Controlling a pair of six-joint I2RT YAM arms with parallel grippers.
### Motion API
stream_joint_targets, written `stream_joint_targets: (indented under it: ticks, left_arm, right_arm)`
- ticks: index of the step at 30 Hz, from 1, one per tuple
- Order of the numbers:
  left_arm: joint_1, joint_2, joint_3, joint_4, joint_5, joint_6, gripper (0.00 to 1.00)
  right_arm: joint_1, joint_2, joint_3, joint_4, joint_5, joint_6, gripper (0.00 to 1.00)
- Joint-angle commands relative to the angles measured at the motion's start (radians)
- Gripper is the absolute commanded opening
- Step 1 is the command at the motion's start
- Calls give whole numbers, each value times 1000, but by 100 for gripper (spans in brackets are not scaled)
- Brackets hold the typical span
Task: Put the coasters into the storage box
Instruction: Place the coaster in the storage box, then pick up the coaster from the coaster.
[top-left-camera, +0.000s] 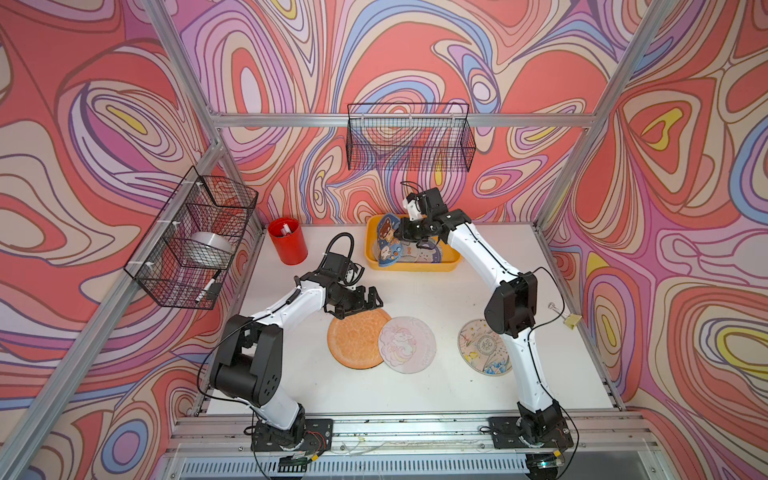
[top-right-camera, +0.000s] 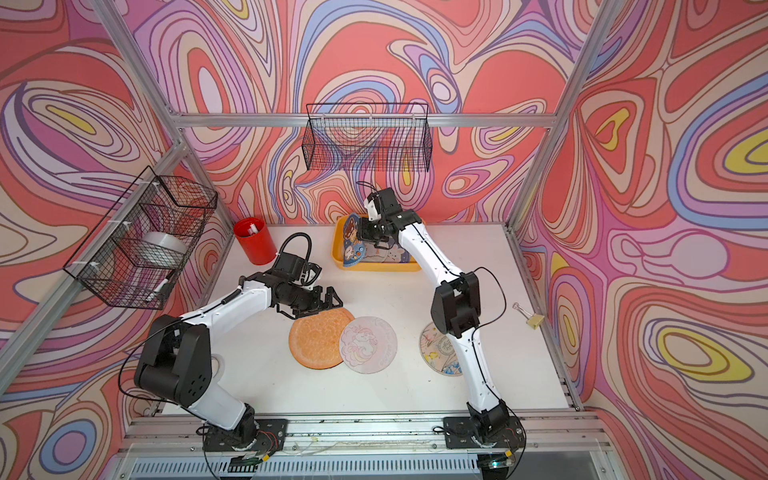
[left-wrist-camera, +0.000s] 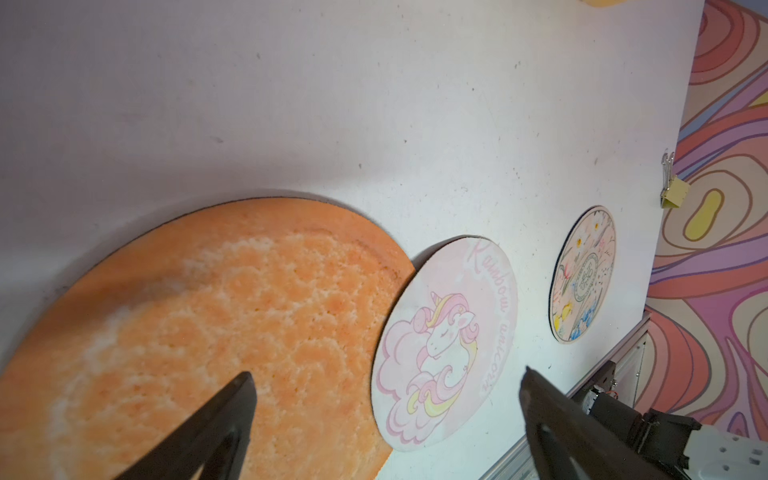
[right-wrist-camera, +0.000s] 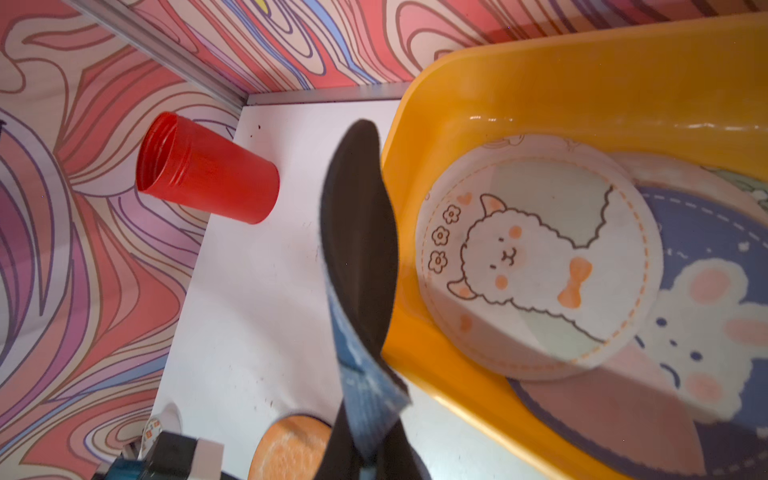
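Left gripper (top-left-camera: 370, 301): spread wide, over far edge of flat, pebbly orange round coaster (top-left-camera: 357, 343). Right gripper (top-left-camera: 400, 238): clamped on thin blue printed coaster (top-left-camera: 386, 228), edge-up over glossy yellow plastic storage box (top-left-camera: 415, 267), at white table's (top-left-camera: 436, 299) far side.

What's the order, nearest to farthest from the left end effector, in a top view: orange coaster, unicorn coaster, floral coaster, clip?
1. Orange coaster, under the left end effector.
2. Unicorn coaster, overlapping the orange one.
3. Floral coaster, partly under the right arm.
4. Clip, at the far right.
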Motion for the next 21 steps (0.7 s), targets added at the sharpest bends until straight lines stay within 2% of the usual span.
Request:
stream_joint_targets:
  ticks: [1, 6, 10, 12, 17, 21]
  left_arm:
    - [14, -23, -17, 17, 19, 2, 100]
    - [15, -29, -15, 6, -12, -10, 100]
    - [15, -30, -4, -11, -38, -5, 100]
    - [15, -25, 7, -28, -52, -3, 100]
    - [14, -35, 2, -38, -75, -16, 100]
    - [14, -54, -22, -28, -83, -43, 100]
  right_arm:
    - [-39, 72, 31, 86, 4, 45, 0]
    - [-99, 129, 25, 122, 33, 74, 0]
    - [-154, 165, 28, 71, 44, 78, 0]
    - [-175, 166, 20, 43, 55, 63, 3]
    - [-213, 140, -4, -34, 110, 21, 42]
    - [-225, 80, -67, -39, 111, -3, 60]
